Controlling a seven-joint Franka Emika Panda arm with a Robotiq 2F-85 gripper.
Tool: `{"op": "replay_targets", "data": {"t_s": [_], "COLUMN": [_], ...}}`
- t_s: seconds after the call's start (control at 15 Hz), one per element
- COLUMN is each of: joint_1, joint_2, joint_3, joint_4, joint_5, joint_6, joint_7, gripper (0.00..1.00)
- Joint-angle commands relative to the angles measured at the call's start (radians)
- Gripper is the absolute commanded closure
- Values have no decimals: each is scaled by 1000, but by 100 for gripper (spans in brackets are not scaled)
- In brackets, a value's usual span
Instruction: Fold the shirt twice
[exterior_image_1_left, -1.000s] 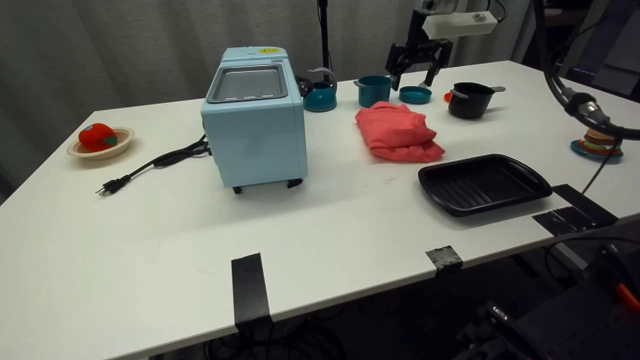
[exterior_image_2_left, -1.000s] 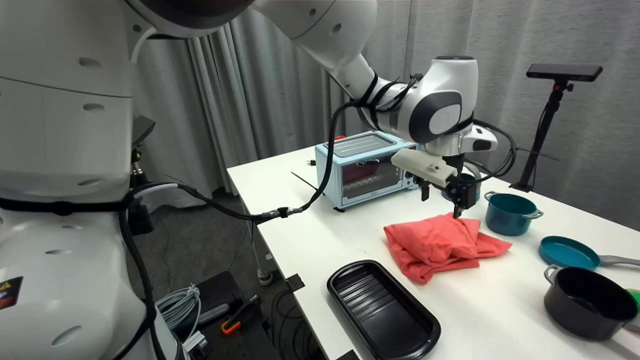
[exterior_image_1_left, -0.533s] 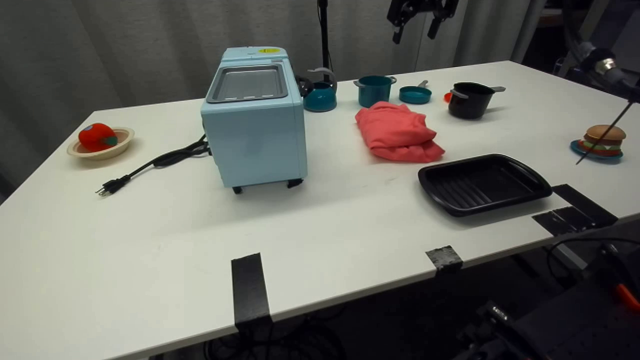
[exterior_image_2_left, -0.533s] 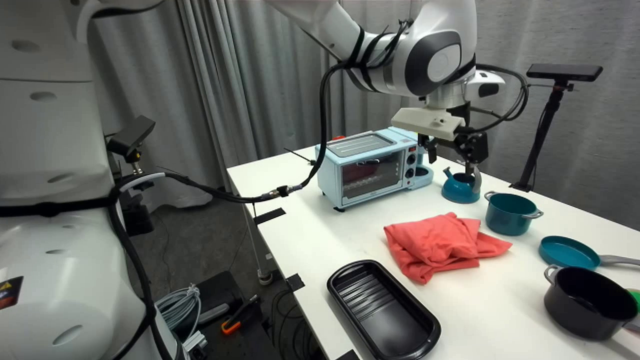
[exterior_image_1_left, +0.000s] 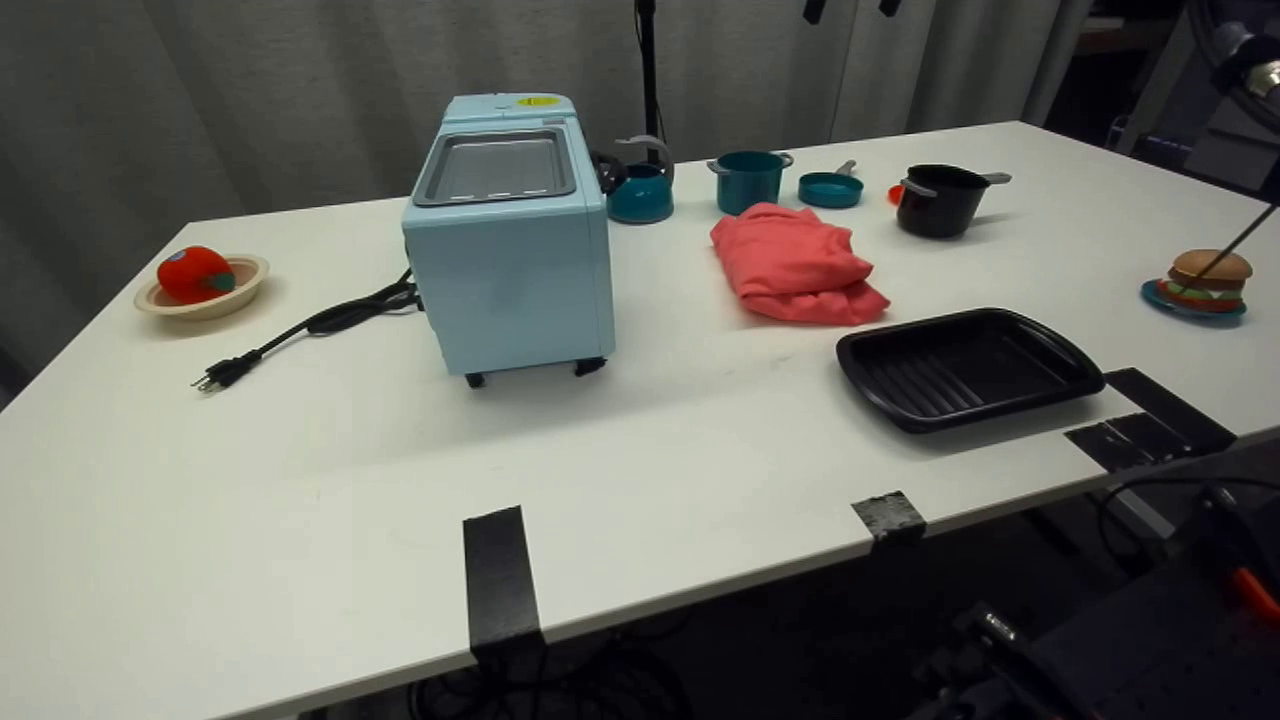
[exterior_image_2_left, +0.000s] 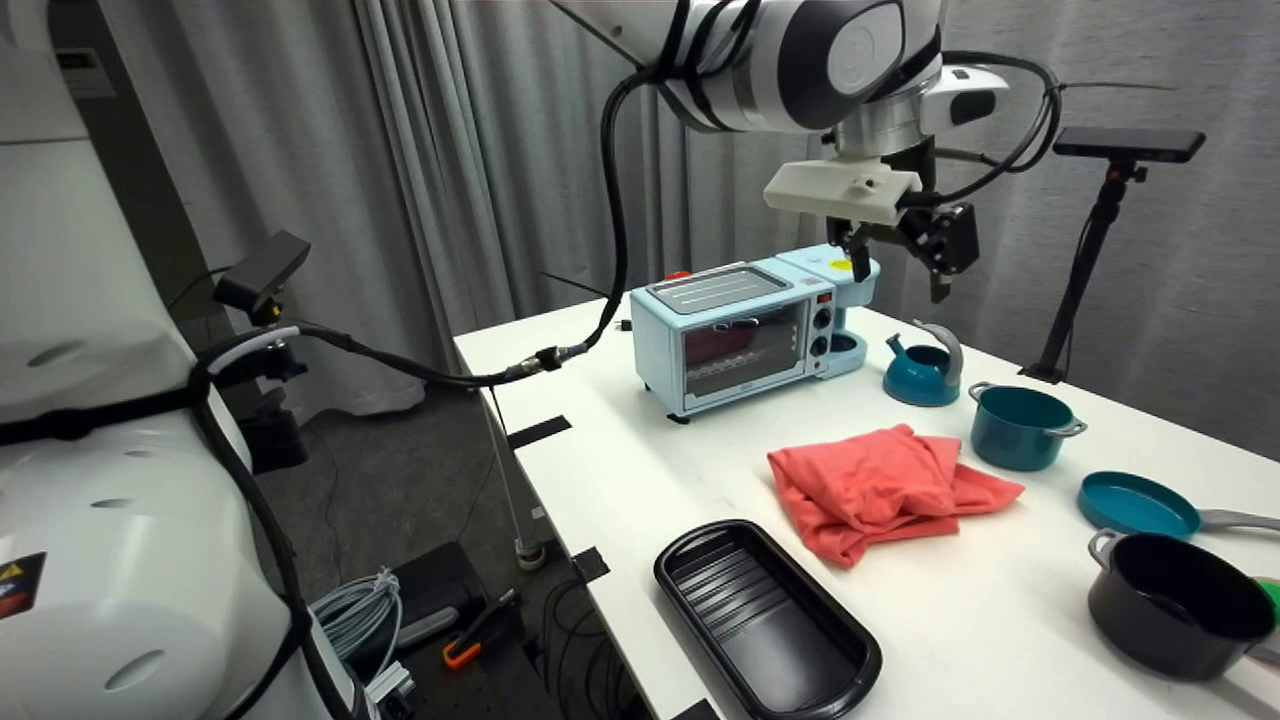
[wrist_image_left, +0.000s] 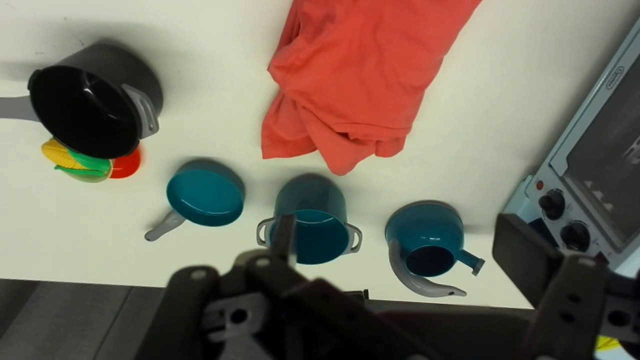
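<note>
The coral-red shirt lies folded and wrinkled in a compact bundle on the white table. It shows in both exterior views (exterior_image_1_left: 790, 268) (exterior_image_2_left: 875, 485) and at the top of the wrist view (wrist_image_left: 367, 70), where its far part is cut off. Loose corners stick out at one end. My gripper is open and empty, high above the table and apart from the shirt, in an exterior view (exterior_image_2_left: 900, 282). Only its fingertips show at the top edge of an exterior view (exterior_image_1_left: 851, 10). In the wrist view its fingers (wrist_image_left: 397, 225) are wide apart with nothing held between them.
A light-blue toaster oven (exterior_image_2_left: 735, 335), teal kettle (exterior_image_2_left: 920, 378), teal pot (exterior_image_2_left: 1018, 430), teal pan (exterior_image_2_left: 1135, 505) and black pot (exterior_image_2_left: 1180, 605) stand around the shirt. A black tray (exterior_image_2_left: 770, 620) lies near the table's front edge. A toy burger (exterior_image_1_left: 1205, 280) sits on a plate.
My gripper has risen from well above and behind the shirt to high over the table, and stays open. The shirt has not moved.
</note>
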Motion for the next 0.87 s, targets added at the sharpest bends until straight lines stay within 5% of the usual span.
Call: {"op": "replay_targets", "data": {"t_s": [0.0,0.07,0.8], "joint_1": [-1,2,2], "joint_2": [-111,-37,-80], "joint_3": [-8,-5,-6], "joint_4": [-100,-33,-81], "joint_5": [-8,0,0], "joint_6": [-18,-3,-2], "joint_7": [-12,0,0], "gripper": [0,0,0]}}
